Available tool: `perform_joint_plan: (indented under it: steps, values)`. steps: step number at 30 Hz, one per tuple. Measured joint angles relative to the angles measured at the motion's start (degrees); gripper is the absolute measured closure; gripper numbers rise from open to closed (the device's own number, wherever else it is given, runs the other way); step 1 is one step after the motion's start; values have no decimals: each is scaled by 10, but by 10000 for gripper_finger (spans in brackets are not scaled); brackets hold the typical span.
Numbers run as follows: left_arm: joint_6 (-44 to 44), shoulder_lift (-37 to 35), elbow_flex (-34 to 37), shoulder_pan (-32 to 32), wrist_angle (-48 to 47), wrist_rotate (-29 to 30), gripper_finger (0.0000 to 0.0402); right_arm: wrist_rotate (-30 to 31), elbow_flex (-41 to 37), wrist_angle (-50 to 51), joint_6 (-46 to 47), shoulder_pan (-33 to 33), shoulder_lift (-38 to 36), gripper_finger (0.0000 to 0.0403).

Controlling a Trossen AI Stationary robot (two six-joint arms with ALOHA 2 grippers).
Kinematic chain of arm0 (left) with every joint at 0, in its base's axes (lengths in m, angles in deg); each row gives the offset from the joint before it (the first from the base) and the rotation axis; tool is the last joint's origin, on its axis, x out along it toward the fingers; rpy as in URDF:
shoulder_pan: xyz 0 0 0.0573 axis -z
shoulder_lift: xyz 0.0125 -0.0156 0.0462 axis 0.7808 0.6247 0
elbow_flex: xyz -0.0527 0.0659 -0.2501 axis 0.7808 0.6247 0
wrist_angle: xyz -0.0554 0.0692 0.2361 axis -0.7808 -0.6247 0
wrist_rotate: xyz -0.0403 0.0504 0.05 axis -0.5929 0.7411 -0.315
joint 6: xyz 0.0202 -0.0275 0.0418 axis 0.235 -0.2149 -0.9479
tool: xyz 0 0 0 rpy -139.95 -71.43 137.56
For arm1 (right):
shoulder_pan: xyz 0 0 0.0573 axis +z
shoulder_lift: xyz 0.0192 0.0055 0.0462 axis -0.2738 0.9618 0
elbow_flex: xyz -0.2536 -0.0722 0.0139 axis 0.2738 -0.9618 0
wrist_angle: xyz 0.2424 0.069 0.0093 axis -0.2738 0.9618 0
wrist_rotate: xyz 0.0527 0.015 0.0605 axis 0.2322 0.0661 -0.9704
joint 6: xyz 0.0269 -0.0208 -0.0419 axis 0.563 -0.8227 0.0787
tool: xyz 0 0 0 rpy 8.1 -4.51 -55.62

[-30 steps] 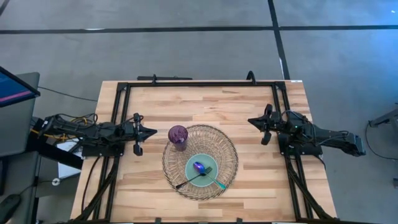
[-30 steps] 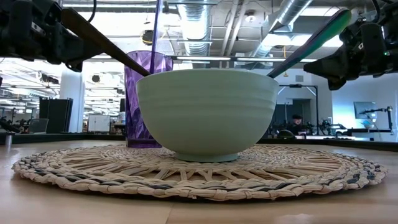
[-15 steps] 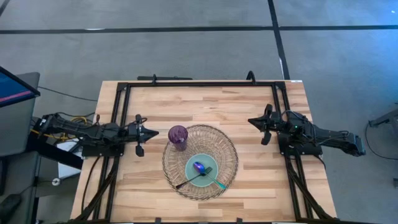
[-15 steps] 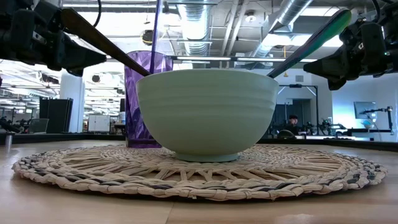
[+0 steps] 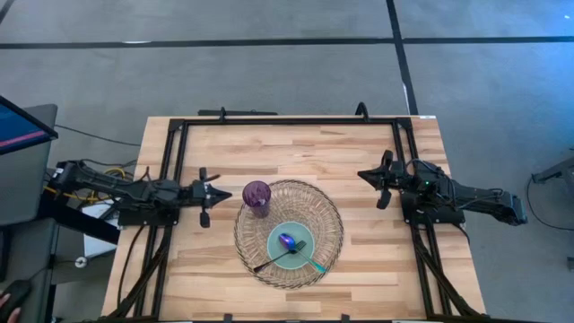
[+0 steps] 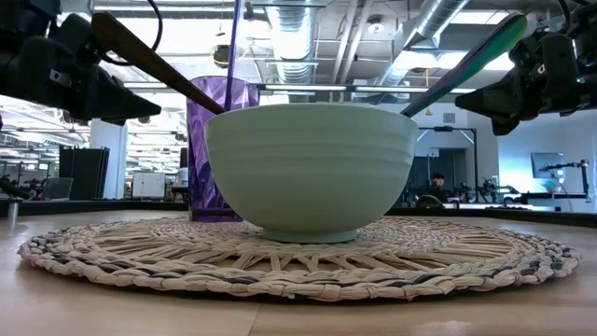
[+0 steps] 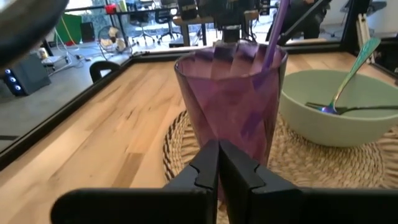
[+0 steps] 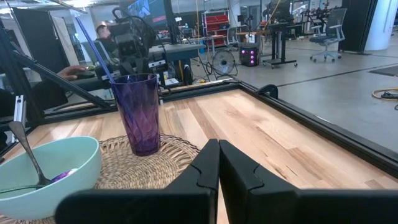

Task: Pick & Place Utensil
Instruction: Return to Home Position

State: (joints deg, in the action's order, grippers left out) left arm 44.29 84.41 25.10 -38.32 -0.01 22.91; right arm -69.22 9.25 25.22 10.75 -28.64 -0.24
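Note:
A mint-green bowl (image 5: 292, 242) stands on a round woven mat (image 5: 289, 193), with a purple faceted cup (image 5: 257, 195) at the mat's far-left part. A dark-handled fork and a teal-handled spoon with an iridescent head lean on the bowl's rim, heads inside. A thin purple stick (image 7: 273, 31) stands in the cup. My left gripper (image 5: 229, 190) is shut, level, just left of the cup (image 7: 233, 93) and apart from it. My right gripper (image 5: 363, 175) is shut and waits near the table's right side.
A black frame (image 5: 287, 121) runs along the table's far, left and right sides. Bare wood lies between the mat and my right gripper (image 8: 219, 155) and along the far edge. A person (image 8: 102, 31) shows in the room beyond the table.
My left gripper has moved a little toward the table's right, toward the purple cup, staying level and shut. The bowl, cup and utensils have kept still.

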Motion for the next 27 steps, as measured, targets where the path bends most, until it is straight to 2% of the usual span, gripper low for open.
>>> perform_joint_plan:
  steps: [7,19,27]
  values:
    - [0,13,0,0,1,0,389,0,0,0,0,0,0,402]
    - [0,-30,0,0,1,0,389,0,0,0,0,0,0,402]
    - [0,-34,0,0,1,0,389,0,0,0,0,0,0,402]
